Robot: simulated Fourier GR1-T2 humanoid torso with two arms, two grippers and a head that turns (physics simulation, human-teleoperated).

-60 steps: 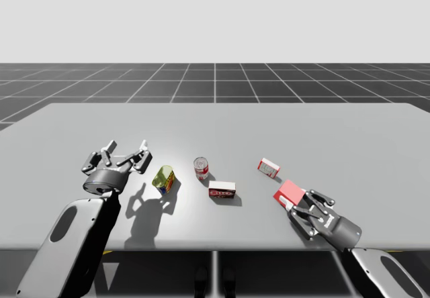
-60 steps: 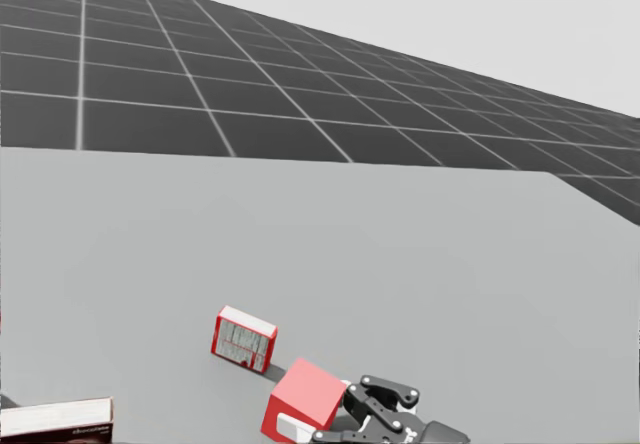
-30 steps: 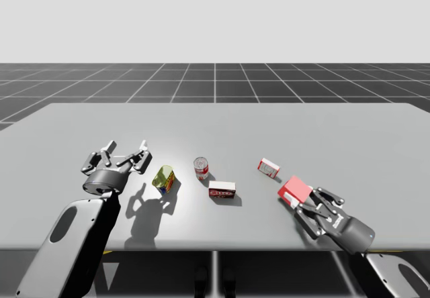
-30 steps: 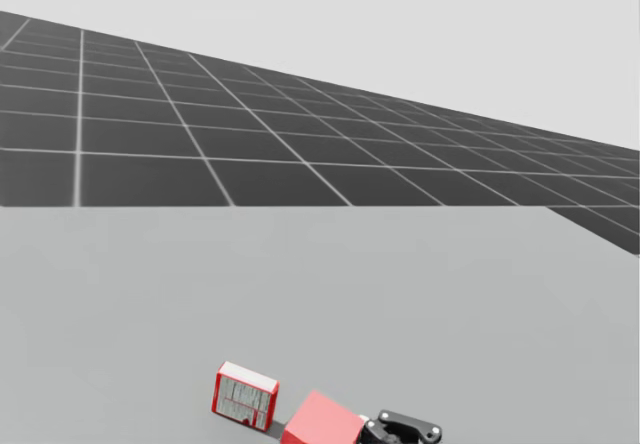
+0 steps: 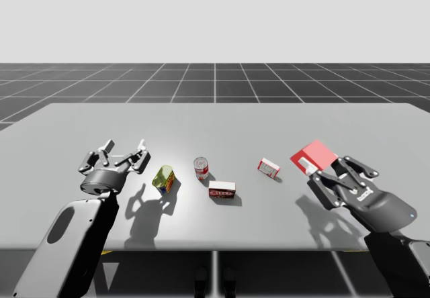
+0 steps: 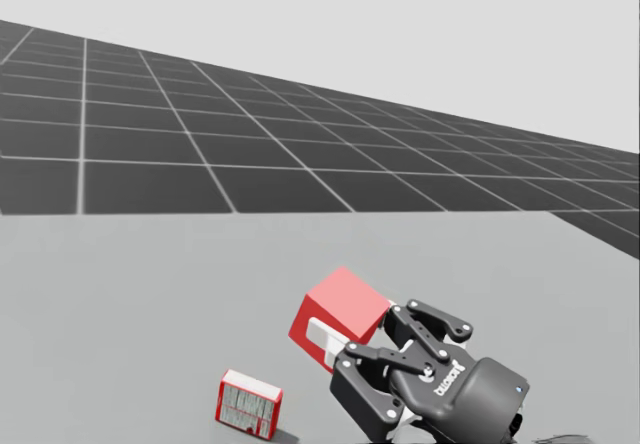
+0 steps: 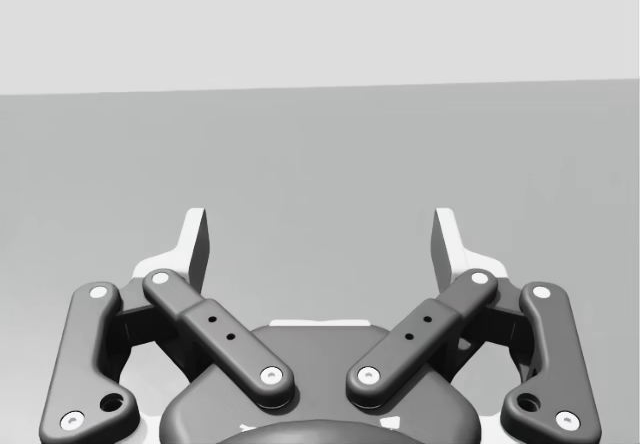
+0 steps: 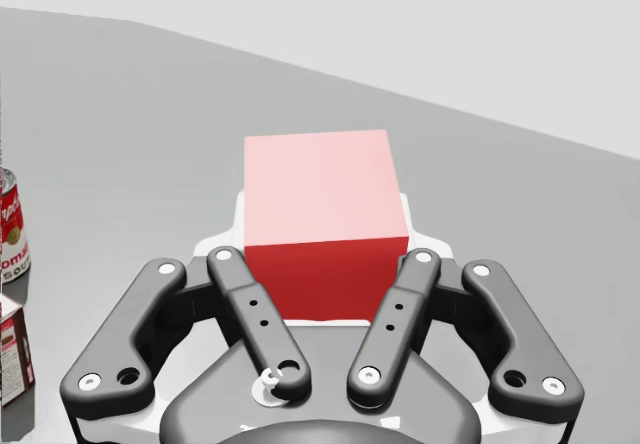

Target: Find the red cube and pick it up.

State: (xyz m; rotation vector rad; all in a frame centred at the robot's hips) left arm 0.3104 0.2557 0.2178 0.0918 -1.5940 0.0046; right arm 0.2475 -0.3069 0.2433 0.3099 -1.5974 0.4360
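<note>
Right gripper (image 5: 322, 168): fingers (image 8: 395, 312) pinch the red cube (image 8: 322, 214) from two sides. The cube sits squarely between them, with its front face just ahead of the finger links. It is held up off the worktop (image 5: 215, 120), and the gripper's shadow falls on the surface below the fingers. Left gripper (image 7: 320, 234): fingers (image 7: 195, 244) spread wide with nothing between them and only bare worktop ahead. A green-and-yellow can (image 5: 163, 178) stands tilted just beside the left fingers, on their inner side and not touching them. A small red-and-white box (image 5: 269, 168) rests on the worktop near the right fingers, lower than the cube and apart from it. A red can (image 5: 201, 168) and a flat white-and-dark-red box (image 5: 222, 190) stand close together between the two sets of fingers, well apart from both.
</note>
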